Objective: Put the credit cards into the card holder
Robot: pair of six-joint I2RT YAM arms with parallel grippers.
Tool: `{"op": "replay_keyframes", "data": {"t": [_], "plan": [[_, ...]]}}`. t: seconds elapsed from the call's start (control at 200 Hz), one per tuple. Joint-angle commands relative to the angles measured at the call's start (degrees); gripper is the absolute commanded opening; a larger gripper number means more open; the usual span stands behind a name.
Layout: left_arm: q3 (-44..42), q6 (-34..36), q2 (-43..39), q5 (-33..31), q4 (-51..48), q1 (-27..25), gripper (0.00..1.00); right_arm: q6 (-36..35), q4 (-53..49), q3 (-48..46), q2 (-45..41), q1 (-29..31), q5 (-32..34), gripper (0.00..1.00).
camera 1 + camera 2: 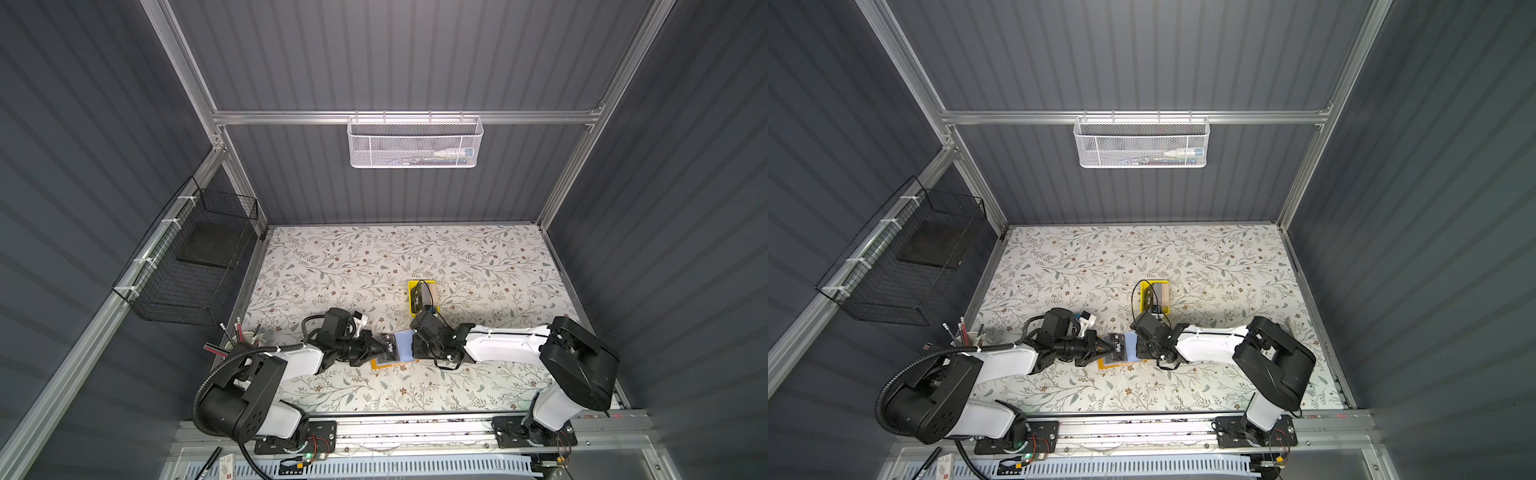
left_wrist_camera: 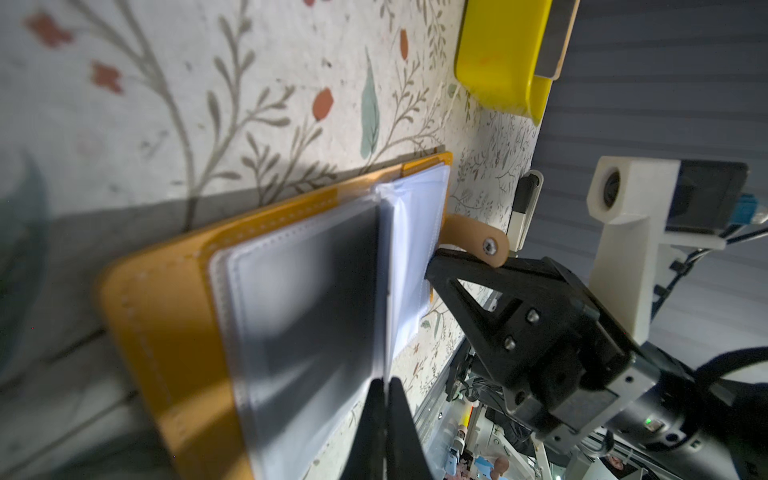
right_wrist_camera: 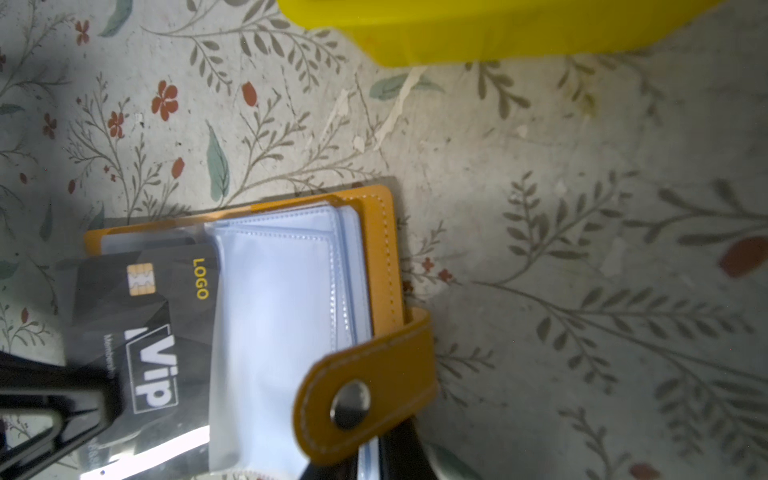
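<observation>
Left end effector (image 2: 384,388) grips the VIP card (image 3: 149,332), right end effector (image 2: 432,264) pinches a sleeve page (image 3: 274,311); a skewed push may jam the card corner.

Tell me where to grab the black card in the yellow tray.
Pinch the card by its upper edge, coming down from above across its thin side. It seems to lean on edge in the tray, whose walls block its faces; only the top looks free. Exact tilt is unclear.

black card (image 3: 158,332): end under left jaws | yellow tray (image 3: 478,29): cut off
</observation>
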Motion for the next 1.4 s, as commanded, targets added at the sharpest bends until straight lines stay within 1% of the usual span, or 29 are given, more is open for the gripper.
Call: {"op": "replay_keyframes", "data": {"t": [0.0,0.25,0.585,0.931,1.171,1.396], "plan": [[0.29,0.79,0.51,-0.58,-3.25,-0.35,0.00,0.13,-3.93,-0.30,2.77,0.32,0.55,0.13],[-0.29,-0.59,3.11,2.16,3.16,-0.53,0.00,0.07,-4.11,-0.47,2.62,0.26,0.72,0.13],[-0.91,-0.37,4.31,3.91,5.76,-0.53,0.00,0.48,-5.52,0.18,2.80,0.26,1.77,0.13],[-1.07,-0.10,5.13,4.37,6.87,-0.53,0.00,1.20,-7.28,-0.12,-0.91,0.17,3.78,0.13],[-0.35,1.16,7.12,3.88,7.31,-0.53,0.00,-0.20,-5.13,-0.47,-3.49,0.06,2.12,0.13],[0.13,1.15,7.96,4.46,8.99,-0.53,0.00,-0.15,-4.51,-0.58,-2.14,-0.23,0.60,0.13]]}}
